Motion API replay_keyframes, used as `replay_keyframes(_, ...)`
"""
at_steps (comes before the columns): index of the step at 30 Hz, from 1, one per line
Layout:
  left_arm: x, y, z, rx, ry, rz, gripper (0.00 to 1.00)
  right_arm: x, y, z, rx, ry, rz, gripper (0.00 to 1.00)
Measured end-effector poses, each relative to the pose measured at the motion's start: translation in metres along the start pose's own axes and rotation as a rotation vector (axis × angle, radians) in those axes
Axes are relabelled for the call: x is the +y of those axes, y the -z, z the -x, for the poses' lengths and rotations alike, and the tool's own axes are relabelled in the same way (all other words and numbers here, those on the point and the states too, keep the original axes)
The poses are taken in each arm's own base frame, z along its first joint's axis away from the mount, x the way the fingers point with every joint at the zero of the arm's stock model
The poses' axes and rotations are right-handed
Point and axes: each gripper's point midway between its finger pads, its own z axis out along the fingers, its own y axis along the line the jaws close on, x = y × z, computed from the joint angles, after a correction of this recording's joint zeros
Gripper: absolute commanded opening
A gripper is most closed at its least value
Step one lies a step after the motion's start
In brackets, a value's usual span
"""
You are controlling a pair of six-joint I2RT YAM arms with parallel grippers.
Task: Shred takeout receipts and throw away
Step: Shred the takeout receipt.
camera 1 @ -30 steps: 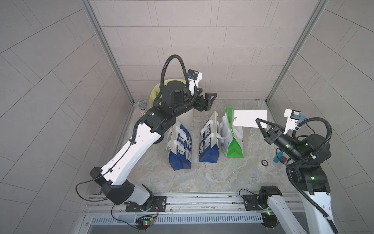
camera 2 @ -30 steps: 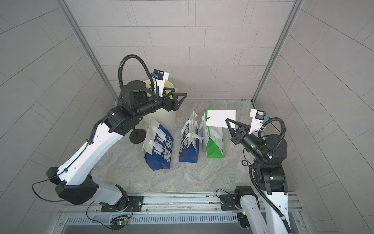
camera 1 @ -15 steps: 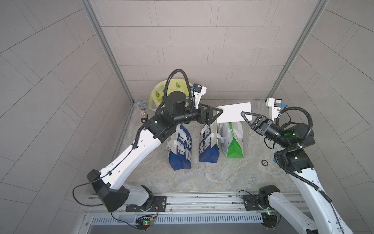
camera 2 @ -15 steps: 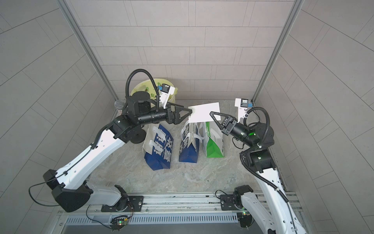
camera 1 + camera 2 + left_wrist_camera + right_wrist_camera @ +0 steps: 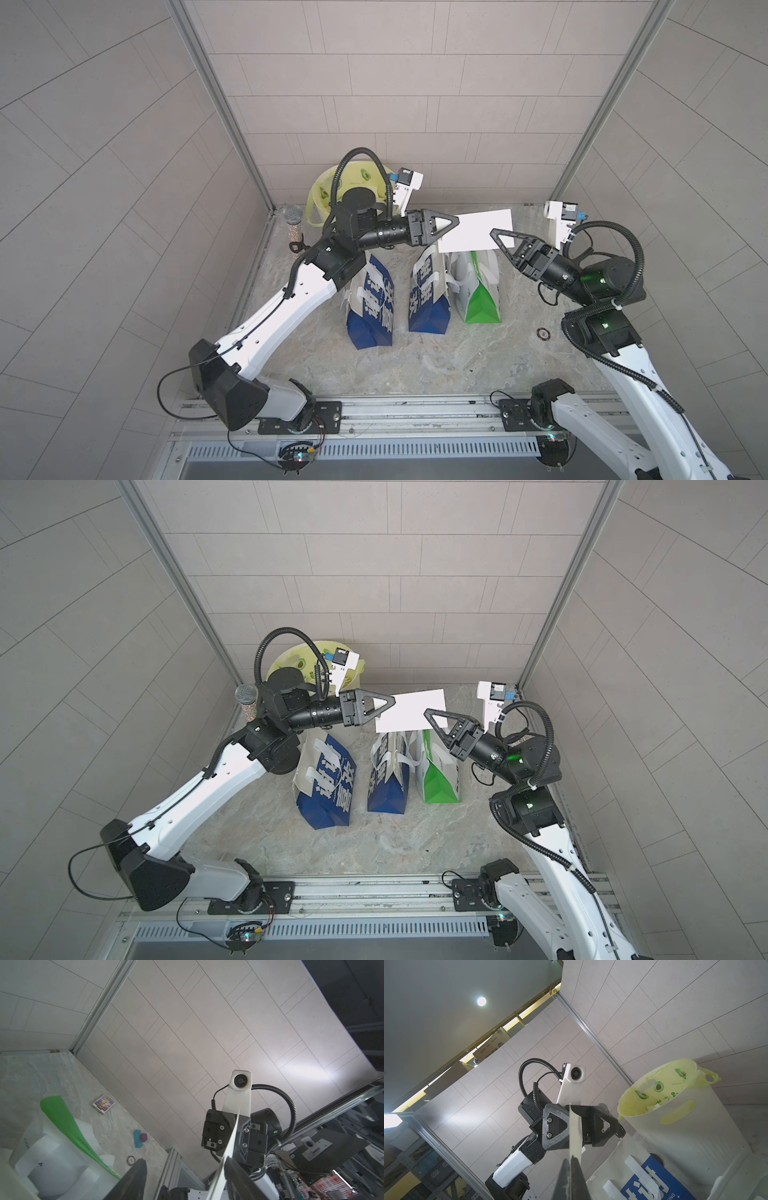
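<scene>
The right gripper [image 5: 496, 232] is pinched tight on one short end of a takeout receipt [image 5: 476, 230], a plain white sheet held in the air. In the right wrist view its two fingers meet at the tips [image 5: 571, 1161] with the paper [image 5: 575, 1132] rising edge-on from between them. From there the sheet runs straight out ahead of this gripper to the left gripper [image 5: 455, 221], which faces it nose to nose.

The left gripper's jaws stand apart on either side of the receipt's far end. In the left wrist view the sheet [image 5: 228, 1147] sits inside the gap [image 5: 185, 1159], close against one finger [image 5: 234, 1176] and well clear of the other. The right wrist view agrees: a finger on each side of the paper, with no clamp visible.

Both top views show the receipt [image 5: 411, 710] spanning the space between the two gripper tips. Below the grippers stand two blue bags [image 5: 370, 307] and a green-and-white bag [image 5: 482, 291], the latter nearly under the right gripper. Behind the left gripper's wrist is a bin [image 5: 322, 199] with a yellow-green liner, and white scraps [image 5: 656, 1105] lie inside it.
</scene>
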Motion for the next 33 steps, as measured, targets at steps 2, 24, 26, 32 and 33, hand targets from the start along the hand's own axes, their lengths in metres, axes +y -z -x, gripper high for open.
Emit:
replay_keyframes(2,-0.003,0.000,0.000,0.003,-0.001,-0.016,0.48,-0.002,-0.002,-0.001,-0.001,0.000,-0.007,0.00)
replay_keyframes(24,0.008,0.007,-0.018,0.071,-0.177,0.050,0.00,-0.051,-0.003,-0.023,0.154,0.113,-0.234,0.67)
replay_keyframes(26,0.006,0.010,-0.023,0.096,-0.213,0.041,0.00,-0.054,-0.004,-0.028,0.196,0.128,-0.248,0.69)
replay_keyframes(32,0.000,0.013,-0.041,0.175,-0.247,-0.015,0.00,-0.065,-0.013,-0.046,0.331,0.095,-0.234,0.74)
replay_keyframes(33,-0.001,0.013,-0.043,0.186,-0.246,-0.023,0.00,-0.066,-0.015,-0.049,0.349,0.080,-0.222,0.74)
